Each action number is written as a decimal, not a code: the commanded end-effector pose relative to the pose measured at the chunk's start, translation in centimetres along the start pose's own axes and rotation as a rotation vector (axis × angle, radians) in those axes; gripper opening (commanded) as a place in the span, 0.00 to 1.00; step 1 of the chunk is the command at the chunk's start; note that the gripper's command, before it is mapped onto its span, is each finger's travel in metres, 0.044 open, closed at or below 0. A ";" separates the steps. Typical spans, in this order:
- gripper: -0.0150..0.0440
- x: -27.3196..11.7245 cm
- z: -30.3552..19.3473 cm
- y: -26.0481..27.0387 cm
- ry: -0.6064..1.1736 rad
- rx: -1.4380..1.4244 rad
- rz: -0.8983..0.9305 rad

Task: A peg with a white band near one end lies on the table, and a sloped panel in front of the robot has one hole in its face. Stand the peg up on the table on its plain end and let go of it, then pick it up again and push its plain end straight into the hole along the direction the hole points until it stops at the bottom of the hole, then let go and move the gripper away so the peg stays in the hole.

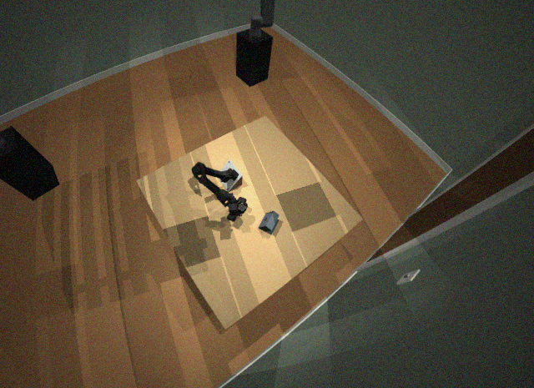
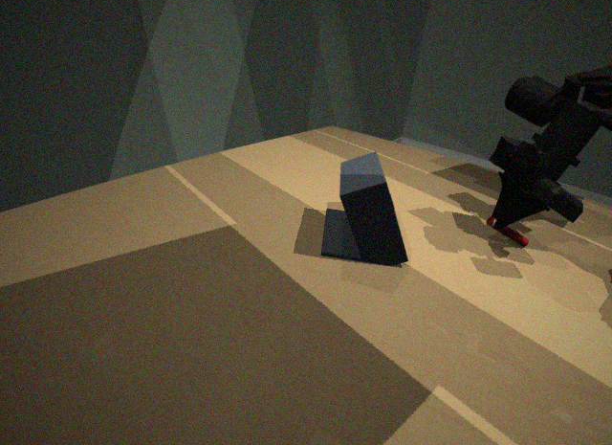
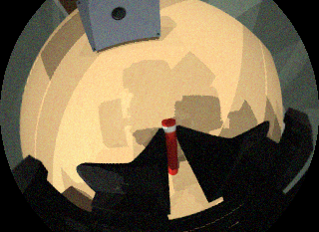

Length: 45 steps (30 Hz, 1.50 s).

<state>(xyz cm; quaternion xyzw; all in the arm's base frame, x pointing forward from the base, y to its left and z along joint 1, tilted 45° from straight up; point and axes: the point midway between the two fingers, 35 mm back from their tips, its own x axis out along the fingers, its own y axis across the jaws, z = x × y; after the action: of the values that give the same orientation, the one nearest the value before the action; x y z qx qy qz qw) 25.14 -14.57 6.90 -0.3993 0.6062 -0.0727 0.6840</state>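
Peg (image 2: 513, 234) (image 3: 171, 147): red, cylindrical, held tilted in the grasp of the robot, its plain end lower than its banded end. The wooden floor (image 1: 94, 324) extends around the table (image 1: 267, 263) (image 2: 148, 223) (image 3: 100, 103), whose pale top is crossed by bands of light and shadow. Two black boxes (image 1: 253, 56) (image 1: 27, 168) stand on the floor, well apart from each other and from the table. The black arm (image 1: 213, 188) (image 2: 568, 134) is bent at its joints and extends over the table from a pale base plate (image 1: 229, 163). The sloped panel (image 1: 270, 221) (image 2: 375, 223) (image 3: 135, 23), blue-grey, leans on the table in front of the arm, apart from the peg. The gripper (image 1: 234, 216) (image 2: 496, 226) (image 3: 169, 130) points downward, its fingers pinching the peg near the banded end. Whether the plain end touches the table cannot be told. The white band (image 3: 169, 127) lies just below the red tip of the peg's upper end. The dark, round hole (image 3: 118, 13) opens in the panel's face; the peg is outside it.
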 end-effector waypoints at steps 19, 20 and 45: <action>0.34 -1.1 -0.9 0.2 -0.183 -0.004 0.004; 0.34 -1.2 -1.0 0.2 -0.192 -0.004 0.004; 0.34 -2.4 -2.2 0.1 -0.408 -0.006 0.003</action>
<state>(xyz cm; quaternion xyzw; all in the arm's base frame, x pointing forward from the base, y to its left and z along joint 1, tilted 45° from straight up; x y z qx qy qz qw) 22.82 -14.12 8.87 -0.4067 0.4631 0.0069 0.7875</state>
